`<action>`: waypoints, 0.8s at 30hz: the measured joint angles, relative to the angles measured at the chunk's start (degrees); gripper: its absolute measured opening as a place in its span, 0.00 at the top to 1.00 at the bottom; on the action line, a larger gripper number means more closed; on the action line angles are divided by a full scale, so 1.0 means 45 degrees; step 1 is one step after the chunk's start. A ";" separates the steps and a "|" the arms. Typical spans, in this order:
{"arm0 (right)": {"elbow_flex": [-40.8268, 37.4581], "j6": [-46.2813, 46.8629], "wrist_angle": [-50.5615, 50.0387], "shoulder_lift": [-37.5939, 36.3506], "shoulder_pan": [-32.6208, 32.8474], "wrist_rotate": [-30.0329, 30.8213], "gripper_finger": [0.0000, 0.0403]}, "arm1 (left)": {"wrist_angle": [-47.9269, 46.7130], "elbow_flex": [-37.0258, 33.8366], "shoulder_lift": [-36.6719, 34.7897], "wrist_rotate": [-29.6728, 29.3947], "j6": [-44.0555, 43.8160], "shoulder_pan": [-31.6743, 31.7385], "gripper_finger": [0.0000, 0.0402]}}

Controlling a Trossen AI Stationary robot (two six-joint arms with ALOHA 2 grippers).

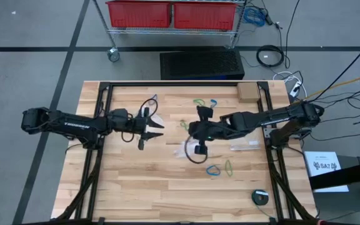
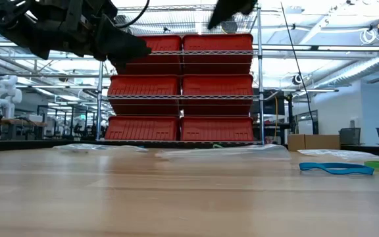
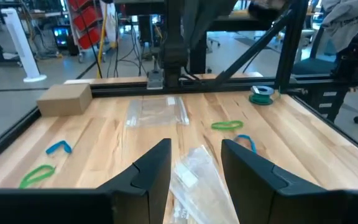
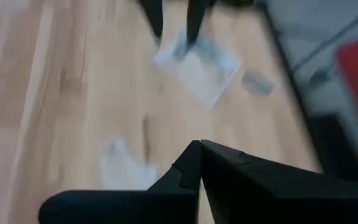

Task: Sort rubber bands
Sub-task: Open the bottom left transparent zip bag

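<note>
- Left claw [image 1: 155, 130] hung open and empty above the pale wooden table [image 1: 124, 187].
- Right claw [image 4: 199, 149] clamped shut, empty, near thin blue and green rubber bands [image 1: 220, 169].

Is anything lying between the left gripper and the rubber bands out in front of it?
Yes. A clear plastic bag lies on the table right between the open left gripper's fingers, ahead of the green rubber band and blue rubber band beyond it.

Bright, even light falls from ceiling fixtures, glaring white above the red bins [image 2: 179, 92]. Shadows on the wooden table [image 1: 167, 181] are faint. The right wrist view is smeared with motion blur.
</note>
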 joint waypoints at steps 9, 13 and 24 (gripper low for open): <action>-0.1380 0.1226 0.0570 0.2377 -0.1302 -0.4178 0.74 | -0.0030 0.0005 -0.0016 -0.0092 0.0641 0.0117 0.63; -0.1481 0.0917 0.0855 0.3695 -0.2078 -0.5612 0.64 | -0.0100 0.0005 -0.0016 -0.0095 0.0636 0.0112 0.63; -0.1486 -0.0251 0.0798 0.5254 -0.3063 -0.6427 0.67 | -0.0538 0.0005 -0.0016 -0.0097 0.0656 0.0112 0.63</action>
